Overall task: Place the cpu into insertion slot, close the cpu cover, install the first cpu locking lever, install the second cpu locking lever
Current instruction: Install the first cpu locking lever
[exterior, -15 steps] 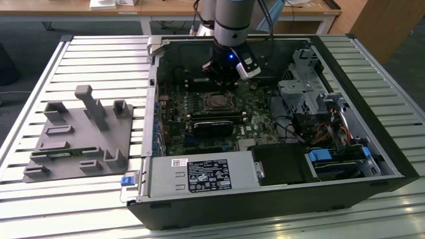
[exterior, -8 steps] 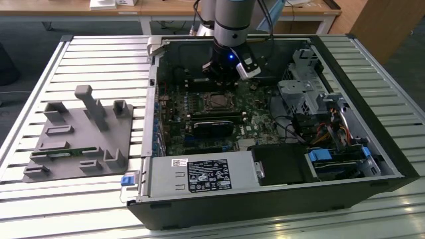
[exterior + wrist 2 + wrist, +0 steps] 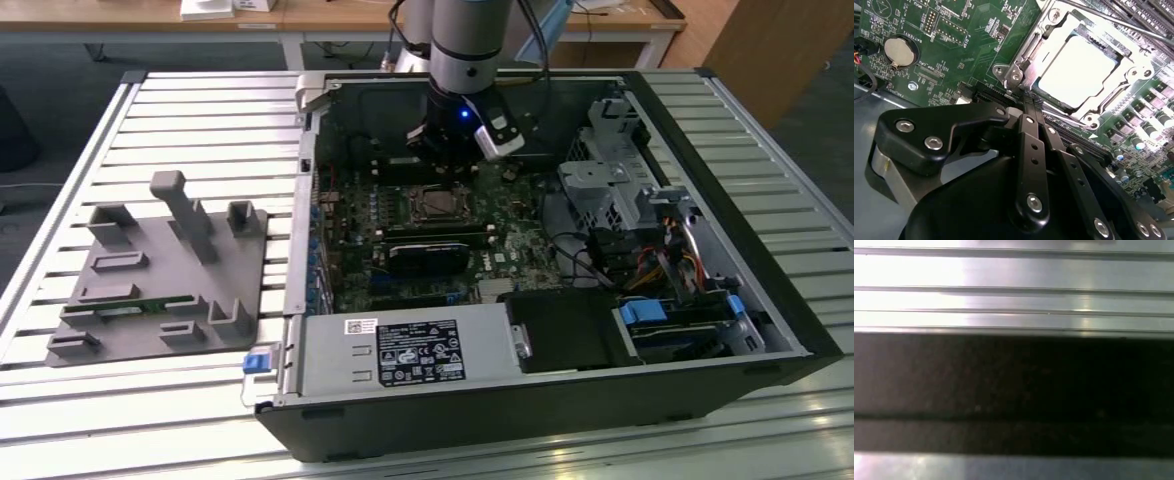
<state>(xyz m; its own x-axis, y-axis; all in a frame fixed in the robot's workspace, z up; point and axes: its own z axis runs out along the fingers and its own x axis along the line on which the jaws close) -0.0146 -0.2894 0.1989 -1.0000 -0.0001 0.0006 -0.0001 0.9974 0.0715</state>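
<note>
In the second wrist view the cpu [image 3: 1076, 72] lies flat in the insertion slot [image 3: 1030, 54], its metal top glaring bright. The silver cpu cover [image 3: 1135, 75] is down around it like a frame. A thin locking lever rod [image 3: 1114, 20] runs along the far side of the socket. My gripper [image 3: 1027, 99] is shut, its black fingers [image 3: 1030, 135] pressed together, tips right at the socket's near corner by a screw [image 3: 1015, 76]. In the exterior view the gripper [image 3: 451, 152] hangs just beyond the socket [image 3: 434, 205] inside the open computer case.
Black case walls [image 3: 534, 400] surround the green motherboard [image 3: 400, 230]. Memory slots [image 3: 430, 238], a power supply [image 3: 407, 352] and drive cages [image 3: 607, 190] crowd around. A grey fixture [image 3: 154, 270] sits on the slatted table [image 3: 187, 100] at the exterior view's left. A coin battery [image 3: 899, 50] lies nearby.
</note>
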